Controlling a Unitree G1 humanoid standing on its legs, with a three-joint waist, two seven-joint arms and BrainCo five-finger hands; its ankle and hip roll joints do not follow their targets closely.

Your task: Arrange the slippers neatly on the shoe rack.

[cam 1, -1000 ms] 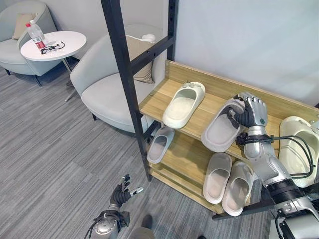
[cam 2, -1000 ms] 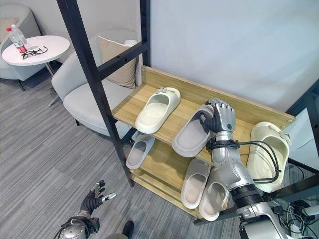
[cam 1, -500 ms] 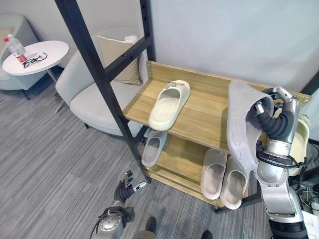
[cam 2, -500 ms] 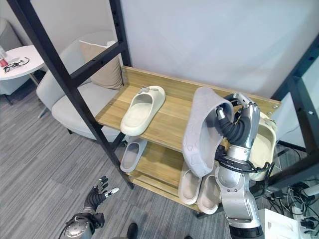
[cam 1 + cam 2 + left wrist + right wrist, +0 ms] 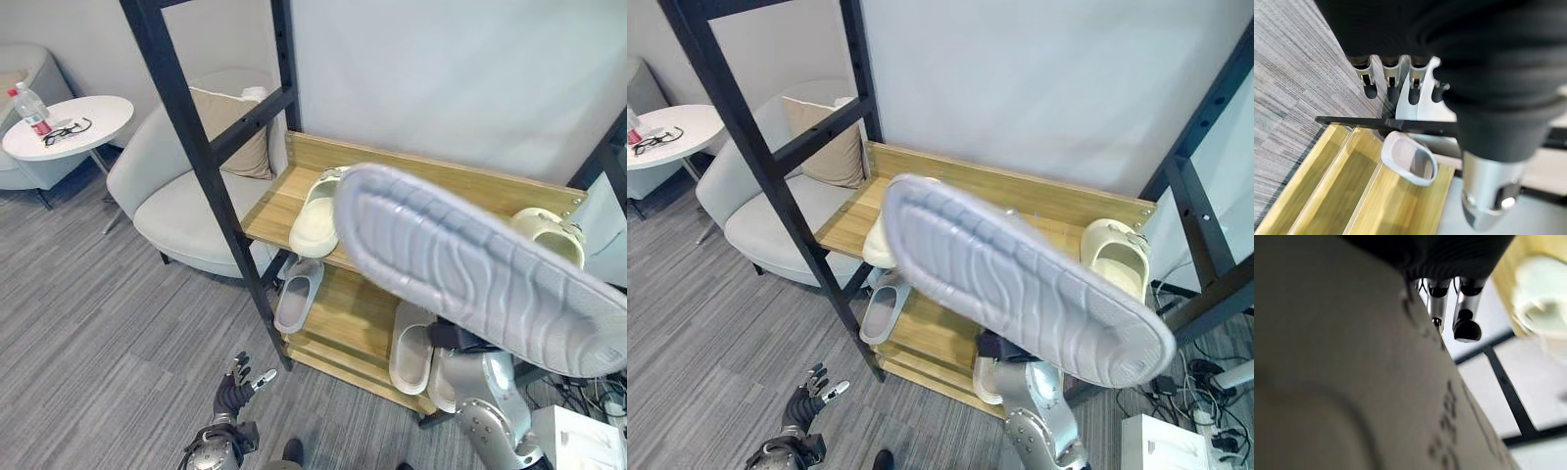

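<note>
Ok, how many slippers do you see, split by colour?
Cream slippers on the top shelf: 2
Pale grey slippers on the lower shelf: 3
Grey slipper raised by the right hand: 1
Total: 6

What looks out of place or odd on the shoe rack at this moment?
One grey slipper is not on the rack: it is up close to the camera, sole towards it, above the right arm. On the lower shelf, a single slipper lies apart from the pair. The left hand is held open in the air.
</note>
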